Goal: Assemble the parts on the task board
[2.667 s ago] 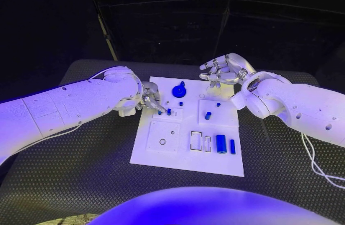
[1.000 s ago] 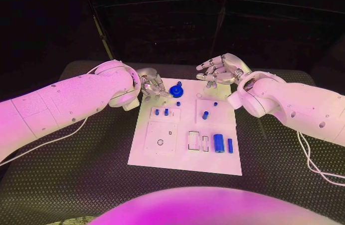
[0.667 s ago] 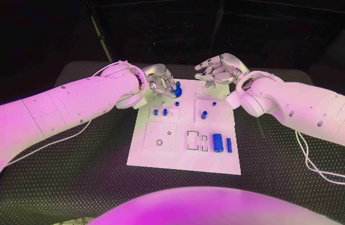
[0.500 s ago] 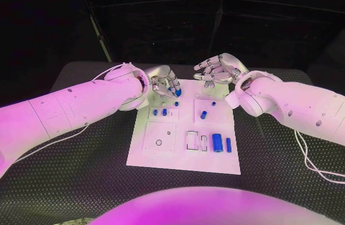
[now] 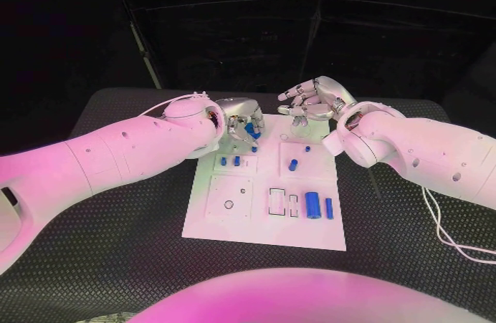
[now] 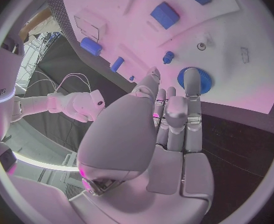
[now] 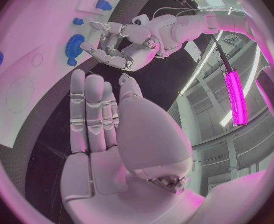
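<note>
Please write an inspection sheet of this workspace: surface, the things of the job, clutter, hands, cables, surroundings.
Surface: black textured table, with the white task board in its middle.
Job's things: blue gear on the far part of the board, under the left hand; a thick blue cylinder and a thin blue pin near the board's right edge; small blue pegs in the middle blocks.
Clutter: nothing seen.
Hands: left hand over the gear, contact cannot be told; right hand above the board's far edge, fingers apart, holding nothing.
Cables: white cable hanging from the right arm onto the table.
Surroundings: dark behind the table; metal framework and lights seen in the room.
</note>
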Controlling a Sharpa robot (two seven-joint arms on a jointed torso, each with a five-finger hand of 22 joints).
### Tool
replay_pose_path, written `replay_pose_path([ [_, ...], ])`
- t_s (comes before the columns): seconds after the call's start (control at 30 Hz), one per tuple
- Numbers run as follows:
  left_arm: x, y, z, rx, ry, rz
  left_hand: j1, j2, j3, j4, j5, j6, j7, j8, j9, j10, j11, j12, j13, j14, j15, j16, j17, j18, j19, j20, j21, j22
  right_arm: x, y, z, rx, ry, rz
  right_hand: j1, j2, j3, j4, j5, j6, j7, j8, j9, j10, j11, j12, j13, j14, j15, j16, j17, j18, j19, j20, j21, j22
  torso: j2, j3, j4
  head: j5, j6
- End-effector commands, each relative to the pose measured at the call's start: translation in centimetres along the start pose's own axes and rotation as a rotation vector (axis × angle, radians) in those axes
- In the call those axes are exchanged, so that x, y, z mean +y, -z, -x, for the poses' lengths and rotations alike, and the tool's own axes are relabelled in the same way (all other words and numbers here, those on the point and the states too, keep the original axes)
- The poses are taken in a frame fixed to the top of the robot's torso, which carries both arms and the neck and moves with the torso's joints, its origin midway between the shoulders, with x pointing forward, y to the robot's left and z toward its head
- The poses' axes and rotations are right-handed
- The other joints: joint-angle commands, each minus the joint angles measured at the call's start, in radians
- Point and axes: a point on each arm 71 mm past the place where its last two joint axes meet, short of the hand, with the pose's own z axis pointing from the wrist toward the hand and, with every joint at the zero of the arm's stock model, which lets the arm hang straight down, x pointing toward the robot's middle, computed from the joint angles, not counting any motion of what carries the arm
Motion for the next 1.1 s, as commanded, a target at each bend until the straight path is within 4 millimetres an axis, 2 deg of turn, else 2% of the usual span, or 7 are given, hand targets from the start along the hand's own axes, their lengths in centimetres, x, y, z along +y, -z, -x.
replay_pose_path([
  [0.03,-0.2,-0.2,-0.3,0.047,-0.060,-0.025,-0.007,-0.008,0.010,0.000,0.003,0.010,-0.002,-0.007,-0.005,0.011,-0.003,-0.006,-0.008,0.018,0.002,0.031,0.030,-0.011,0.023,-0.001,0.038,0.034,0.2,-0.1,0.0,-0.004,0.002,0.015,0.002,0.010,0.002,0.004,0.006,-0.007,-0.001,0.004,0.001,-0.006,-0.002,-0.003,-0.001,-0.005,0.001,-0.006,0.000,0.012,0.005,0.000,-0.005,-0.001,0.000,-0.0001,0.0012,-0.004,0.000],
  [0.17,-0.1,-0.3,-0.6,0.072,-0.064,-0.016,-0.015,-0.007,0.014,-0.001,0.002,0.023,-0.001,-0.014,-0.011,0.032,-0.004,-0.006,-0.016,0.038,0.002,0.072,0.072,-0.021,0.056,-0.001,0.095,0.086,0.2,-0.1,0.0,-0.004,0.002,0.016,0.003,0.011,0.003,0.004,0.007,-0.007,-0.001,0.005,0.001,-0.006,-0.002,-0.003,-0.002,-0.005,0.001,-0.006,0.001,0.012,0.006,0.000,-0.006,-0.001,0.000,-0.0005,0.0014,-0.003,0.000],
  [0.27,-0.1,-0.5,-0.9,0.102,-0.068,-0.008,-0.027,-0.011,0.012,0.000,0.002,0.040,0.001,-0.020,-0.018,0.049,-0.006,-0.012,-0.027,0.063,0.001,0.123,0.126,-0.034,0.095,-0.002,0.166,0.151,0.3,-0.1,0.0,-0.003,0.001,0.016,0.003,0.011,0.003,0.004,0.007,-0.007,-0.001,0.005,0.001,-0.006,-0.002,-0.003,-0.002,-0.005,0.001,-0.006,0.001,0.012,0.006,0.000,-0.006,-0.001,0.000,0.0003,0.0008,-0.003,0.000],
  [0.37,-0.1,-0.5,-1.1,0.122,-0.075,-0.001,-0.033,-0.012,0.009,0.001,0.001,0.050,0.000,-0.024,-0.021,0.060,-0.007,-0.016,-0.032,0.073,0.000,0.142,0.145,-0.039,0.112,-0.003,0.198,0.179,0.3,-0.1,-0.1,-0.003,0.001,0.017,0.003,0.011,0.003,0.004,0.007,-0.007,-0.001,0.005,0.001,-0.006,-0.002,-0.003,-0.002,-0.005,0.001,-0.006,0.001,0.012,0.006,0.000,-0.006,-0.001,0.000,0.0006,0.0002,-0.003,0.000],
  [0.67,0.0,-0.6,-1.3,0.145,-0.083,0.017,-0.039,-0.012,0.006,0.002,0.001,0.059,0.002,-0.027,-0.024,0.070,-0.007,-0.019,-0.036,0.080,-0.001,0.153,0.154,-0.043,0.126,-0.004,0.222,0.202,0.2,-0.1,0.0,-0.004,0.002,0.017,0.003,0.011,0.003,0.004,0.007,-0.007,-0.001,0.005,0.001,-0.006,-0.002,-0.003,-0.002,-0.005,0.001,-0.006,0.001,0.012,0.006,0.000,-0.006,-0.001,-0.001,0.0007,0.0012,-0.006,0.000],
  [1.1,0.2,-0.9,-1.8,0.145,-0.083,0.027,-0.016,0.016,0.037,-0.004,0.003,0.100,-0.007,-0.030,-0.031,0.125,-0.017,-0.033,-0.044,0.084,-0.007,0.166,0.156,-0.047,0.134,-0.008,0.245,0.229,0.3,-0.1,-0.1,-0.004,0.001,0.017,0.005,0.012,0.004,0.004,0.008,-0.006,-0.001,0.005,0.001,-0.006,-0.002,-0.003,-0.002,-0.004,0.001,-0.005,0.004,0.012,0.006,0.000,-0.006,-0.001,-0.001,0.0007,0.0009,-0.009,0.000],
])
